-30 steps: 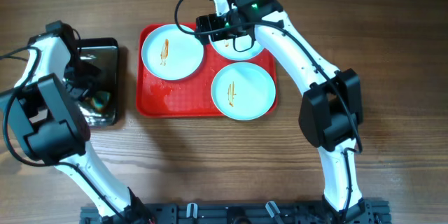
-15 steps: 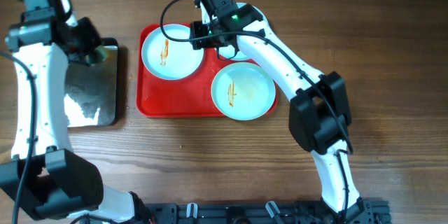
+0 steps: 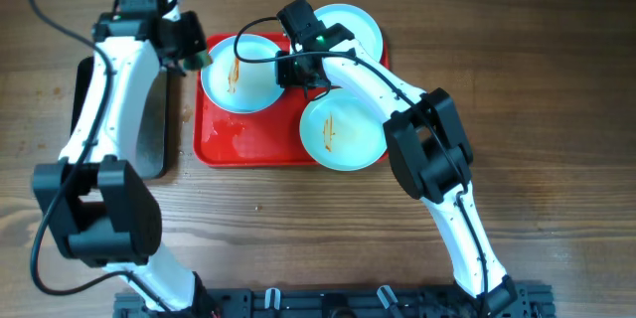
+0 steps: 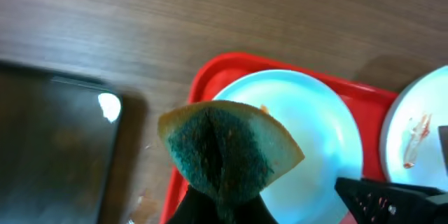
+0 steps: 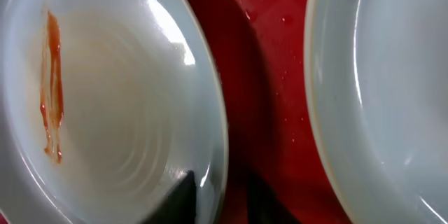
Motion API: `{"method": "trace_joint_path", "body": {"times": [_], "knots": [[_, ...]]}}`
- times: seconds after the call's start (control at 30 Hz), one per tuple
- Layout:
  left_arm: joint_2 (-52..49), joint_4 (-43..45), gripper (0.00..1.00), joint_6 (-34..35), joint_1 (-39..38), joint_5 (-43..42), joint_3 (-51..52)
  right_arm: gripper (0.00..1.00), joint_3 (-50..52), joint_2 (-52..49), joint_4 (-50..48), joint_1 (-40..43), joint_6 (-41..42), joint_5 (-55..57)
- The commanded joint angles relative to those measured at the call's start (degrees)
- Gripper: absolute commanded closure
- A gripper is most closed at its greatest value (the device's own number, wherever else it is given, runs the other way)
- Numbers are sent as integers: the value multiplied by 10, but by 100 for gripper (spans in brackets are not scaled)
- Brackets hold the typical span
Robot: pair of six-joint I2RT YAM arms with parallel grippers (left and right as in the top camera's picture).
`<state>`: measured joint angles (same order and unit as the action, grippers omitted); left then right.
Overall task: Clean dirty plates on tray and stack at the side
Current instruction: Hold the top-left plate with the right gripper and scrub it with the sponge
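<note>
The red tray [image 3: 224, 139] holds three pale green plates. The left plate [image 3: 256, 84] has an orange sauce streak, as does the front right plate [image 3: 348, 134]. The back right plate [image 3: 356, 22] shows a small smear in the left wrist view. My left gripper [image 3: 197, 58] is shut on a green and yellow sponge [image 4: 225, 147], which hangs over the tray's back left edge beside the left plate [image 4: 315, 133]. My right gripper [image 3: 290, 68] is closing on that plate's right rim [image 5: 218, 161], with one finger inside the plate and one outside.
A glossy black pan [image 3: 154, 119] lies left of the tray, partly under my left arm. Wet patches show on the tray's bare front left part. Bare wooden table [image 3: 556, 109] stretches to the right and front.
My left arm swung right from over the black pan to the tray's back left edge, carrying the sponge. My right gripper came down and is closing on the left plate's rim.
</note>
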<state>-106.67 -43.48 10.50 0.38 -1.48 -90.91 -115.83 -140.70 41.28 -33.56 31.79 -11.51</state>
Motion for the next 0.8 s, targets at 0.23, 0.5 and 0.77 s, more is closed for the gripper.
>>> {"method": "trace_joint_path", "body": {"times": [0.23, 0.5, 0.77], "knots": [[-139, 47, 96, -13, -47, -6, -2, 96, -10, -17, 35, 0, 12, -17], [-199, -5, 96, -15, -55, -92, 4, 96, -10, -17, 30, 0, 12, -26], [-199, -86, 96, -2, -57, -98, 4, 95, -10, -17, 30, 0, 12, -26]]}}
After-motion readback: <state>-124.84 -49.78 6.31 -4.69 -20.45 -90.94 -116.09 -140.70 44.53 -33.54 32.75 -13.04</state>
